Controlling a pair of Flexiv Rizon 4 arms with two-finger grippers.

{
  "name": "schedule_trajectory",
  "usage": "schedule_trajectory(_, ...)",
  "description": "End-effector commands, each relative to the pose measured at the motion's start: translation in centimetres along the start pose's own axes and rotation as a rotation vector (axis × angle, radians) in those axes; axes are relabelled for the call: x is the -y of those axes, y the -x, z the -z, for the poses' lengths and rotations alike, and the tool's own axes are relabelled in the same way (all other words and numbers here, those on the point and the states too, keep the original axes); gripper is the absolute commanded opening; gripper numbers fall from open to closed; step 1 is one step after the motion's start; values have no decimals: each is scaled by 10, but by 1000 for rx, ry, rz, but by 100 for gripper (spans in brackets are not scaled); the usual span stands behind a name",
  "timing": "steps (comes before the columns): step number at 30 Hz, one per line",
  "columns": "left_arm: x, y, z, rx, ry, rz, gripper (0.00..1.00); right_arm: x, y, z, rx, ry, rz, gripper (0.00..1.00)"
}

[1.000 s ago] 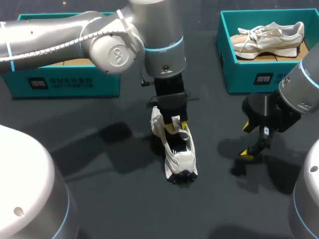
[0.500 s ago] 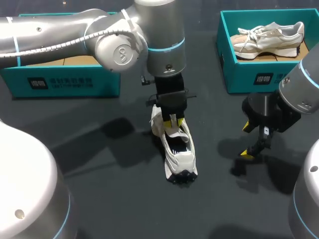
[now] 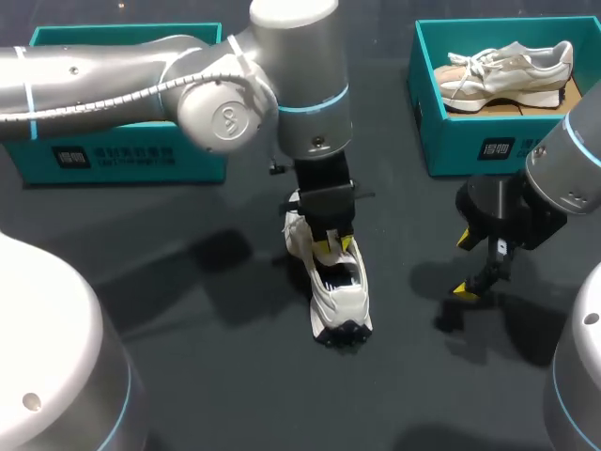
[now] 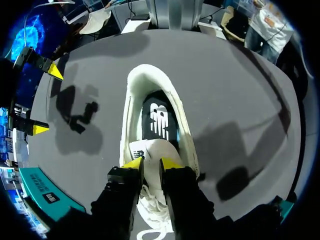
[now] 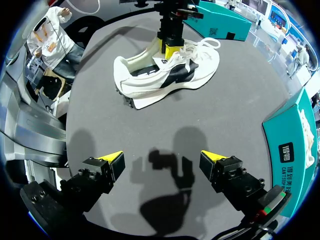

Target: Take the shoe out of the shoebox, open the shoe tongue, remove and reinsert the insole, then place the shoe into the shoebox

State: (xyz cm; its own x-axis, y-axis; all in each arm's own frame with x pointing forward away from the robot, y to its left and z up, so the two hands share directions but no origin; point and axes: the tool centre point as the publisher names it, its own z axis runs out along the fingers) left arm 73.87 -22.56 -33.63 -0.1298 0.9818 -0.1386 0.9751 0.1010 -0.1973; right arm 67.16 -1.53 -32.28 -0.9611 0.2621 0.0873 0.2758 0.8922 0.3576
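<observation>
A white sneaker point(image 3: 340, 299) with a black insole point(image 4: 160, 120) lies on the dark table's middle, heel toward the front edge. My left gripper point(image 3: 333, 246) stands over the shoe's opening, shut on the white tongue point(image 4: 150, 150), which sits pinched between its yellow tips point(image 4: 151, 162). In the right wrist view the sneaker point(image 5: 165, 75) lies well ahead, with the left gripper point(image 5: 170, 50) on it. My right gripper point(image 3: 464, 264) hovers above bare table to the right of the sneaker, open, with nothing between its fingers point(image 5: 165, 159).
A teal shoebox point(image 3: 470, 141) at the back right holds a second, beige sneaker point(image 3: 507, 70). Another teal shoebox point(image 3: 122, 155) stands at the back left, partly hidden by my left arm.
My left gripper has narrowed on the tongue and shifted slightly toward the shoe's heel. The right arm has not moved.
</observation>
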Motion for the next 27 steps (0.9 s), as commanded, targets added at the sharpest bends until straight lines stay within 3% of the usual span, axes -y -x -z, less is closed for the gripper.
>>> schedule_trajectory(1, 21, -15, 31, 26, 49, -2, 22, 1, -2, 0, 4, -1, 0, 100)
schedule_trajectory(10, 43, -13, 51, 44, 64, 45, 29, 1, -2, 0, 4, -1, 0, 100)
schedule_trajectory(14, 54, -13, 53, 54, 32, 92, 30, 1, -2, 0, 4, -1, 0, 100)
schedule_trajectory(17, 65, -15, 53, 47, 6, 142, 55, 1, -2, 0, 4, -1, 0, 100)
schedule_trajectory(19, 71, -16, 52, 38, -7, 206, 98, 1, -2, 0, 4, -1, 0, 100)
schedule_trajectory(23, 78, -19, 64, 8, -63, 235, 100, 1, -2, 0, 4, -1, 0, 100)
schedule_trajectory(27, 78, -19, 64, 8, -63, 235, 100, 1, -2, 0, 4, -1, 0, 100)
